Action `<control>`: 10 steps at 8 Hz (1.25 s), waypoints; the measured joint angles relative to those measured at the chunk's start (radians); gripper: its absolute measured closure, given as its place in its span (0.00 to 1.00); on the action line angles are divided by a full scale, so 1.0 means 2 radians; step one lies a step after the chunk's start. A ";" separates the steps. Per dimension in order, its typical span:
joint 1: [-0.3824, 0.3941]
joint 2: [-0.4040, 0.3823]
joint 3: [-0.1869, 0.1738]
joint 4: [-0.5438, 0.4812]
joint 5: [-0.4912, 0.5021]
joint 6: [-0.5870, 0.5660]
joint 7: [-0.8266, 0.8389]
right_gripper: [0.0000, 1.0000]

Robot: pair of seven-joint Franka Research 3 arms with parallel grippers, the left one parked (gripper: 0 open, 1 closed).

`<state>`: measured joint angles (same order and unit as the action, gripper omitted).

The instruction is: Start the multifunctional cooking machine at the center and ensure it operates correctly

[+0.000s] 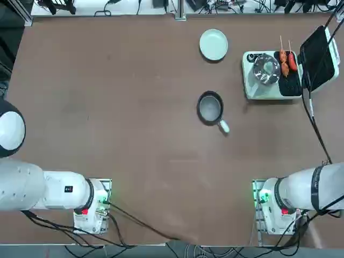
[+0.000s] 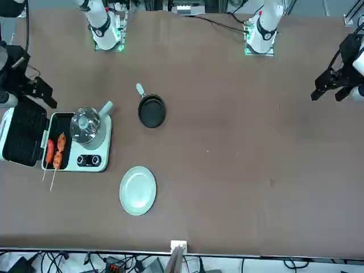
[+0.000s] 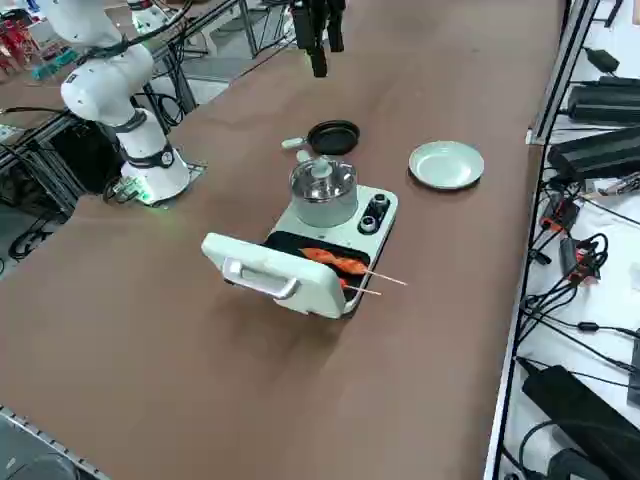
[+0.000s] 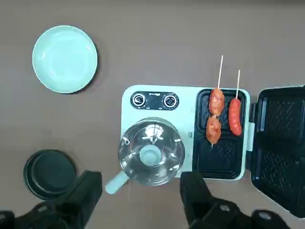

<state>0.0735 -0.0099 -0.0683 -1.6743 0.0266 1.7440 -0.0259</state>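
You are holding the right gripper (image 4: pixel 140 198) high above the table with its fingers spread fully and nothing between them; in the wrist view the two dark fingers are rising from the bottom edge, and the multifunctional cooking machine (image 4: pixel 157 102) is sitting just beyond their tips, in the centre and right of that frame. In the overhead view the machine (image 1: pixel 252 80) is lying in the upper right, well away from the arm bases, so the working arm is the nearer one and the reach is going forward and down. The machine's long axis is running across the wrist view: steel pot (image 4: pixel 151 151) at one end, grill plate (image 4: pixel 224 152) with two skewers, one with a sausage and one with two pieces of meat, beside it, and the lid (image 4: pixel 281 143) hanging open off the far end. The two small knobs (image 4: pixel 170 100) are sitting on the narrow panel on the side of the pot away from your fingers, so you will likely be passing over the pot to reach them. Some small print is showing between the knobs, but it is too small to read; no brand is legible anywhere. The plate (image 4: pixel 65 58) and the small frying pan (image 4: pixel 49 173) are lying well clear of the machine.
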 joint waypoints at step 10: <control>0.001 0.137 0.007 -0.005 0.005 0.110 0.002 0.00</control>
<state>0.0750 0.2645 -0.0550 -1.6837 0.0364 1.9638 -0.0224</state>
